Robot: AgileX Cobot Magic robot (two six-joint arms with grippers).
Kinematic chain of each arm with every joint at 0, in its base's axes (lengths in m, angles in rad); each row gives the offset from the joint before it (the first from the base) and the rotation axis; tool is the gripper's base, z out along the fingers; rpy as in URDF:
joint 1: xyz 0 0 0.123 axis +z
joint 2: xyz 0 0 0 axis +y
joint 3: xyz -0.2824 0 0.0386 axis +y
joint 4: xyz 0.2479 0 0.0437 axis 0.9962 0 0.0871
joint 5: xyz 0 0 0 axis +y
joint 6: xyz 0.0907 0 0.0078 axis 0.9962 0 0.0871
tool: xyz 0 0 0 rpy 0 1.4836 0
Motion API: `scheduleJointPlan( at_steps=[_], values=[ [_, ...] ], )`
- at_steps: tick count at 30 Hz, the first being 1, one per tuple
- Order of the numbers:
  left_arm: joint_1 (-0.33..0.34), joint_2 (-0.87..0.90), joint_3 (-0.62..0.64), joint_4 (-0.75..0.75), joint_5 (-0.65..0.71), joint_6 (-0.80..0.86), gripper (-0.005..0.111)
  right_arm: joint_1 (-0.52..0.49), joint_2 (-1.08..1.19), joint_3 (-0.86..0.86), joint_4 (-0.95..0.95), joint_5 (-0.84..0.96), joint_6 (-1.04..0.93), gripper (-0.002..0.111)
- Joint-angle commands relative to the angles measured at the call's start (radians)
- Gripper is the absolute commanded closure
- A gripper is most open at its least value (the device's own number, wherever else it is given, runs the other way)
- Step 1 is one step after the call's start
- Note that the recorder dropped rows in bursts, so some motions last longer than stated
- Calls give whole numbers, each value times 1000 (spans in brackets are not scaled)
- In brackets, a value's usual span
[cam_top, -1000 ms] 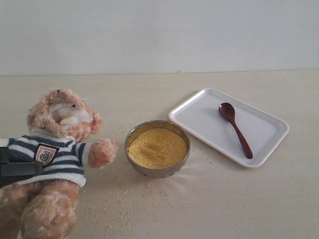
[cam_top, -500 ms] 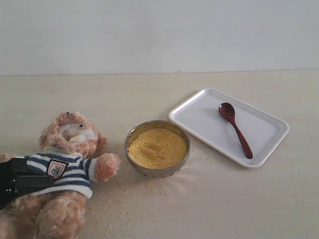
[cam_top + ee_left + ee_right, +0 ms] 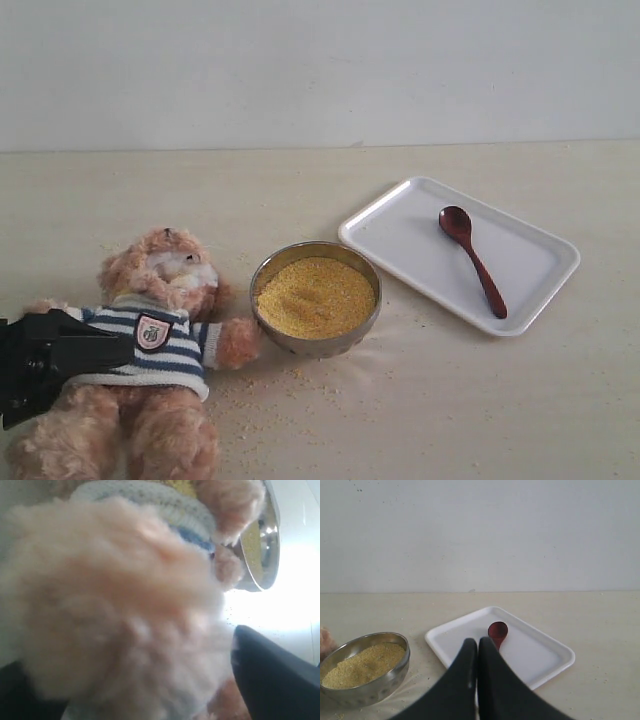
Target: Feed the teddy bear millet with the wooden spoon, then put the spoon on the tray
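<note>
- exterior view: the teddy bear [image 3: 165,335] lies on its back on the table [image 3: 480,400], head toward the far wall, to the left of the steel bowl [image 3: 316,346].
- my left gripper [image 3: 105,350] comes in from the left edge and is open at the bear's striped shirt.
- the paw on the bowl side reaches right up to the bowl's wall; i cannot tell whether it touches.
- the millet [image 3: 316,297] is heaped in the bowl, and loose grains [image 3: 250,405] are scattered on the table in front of it.
- the tray [image 3: 410,255] sits right of the bowl, near but apart, set at an angle.
- the wooden spoon [image 3: 472,260] lies flat on the tray, bowl end toward the far side, handle toward the near rim.
- left wrist view: blurred fur fills the space between the jaws, with a dark finger [image 3: 272,677] showing on each side of it.
- right wrist view: my right gripper [image 3: 478,642] hangs above the table with its fingertips pressed together, holding nothing; the tray and spoon lie beyond it.
</note>
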Motion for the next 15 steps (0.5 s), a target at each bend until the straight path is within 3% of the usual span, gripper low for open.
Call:
scheduleJointPlan(
  at_steps=[1,10,15],
  values=[
    [2,-31,-42,108,28,-91,30,-3,-7,0,-10,-9,-6,108],
    [102,-170,-87,280,32,-285,30,-3,-7,0,-10,-9,-6,108],
    [182,-281,-87,321,93,-409,39,-3,-7,0,-10,-9,-6,108]
  ],
)
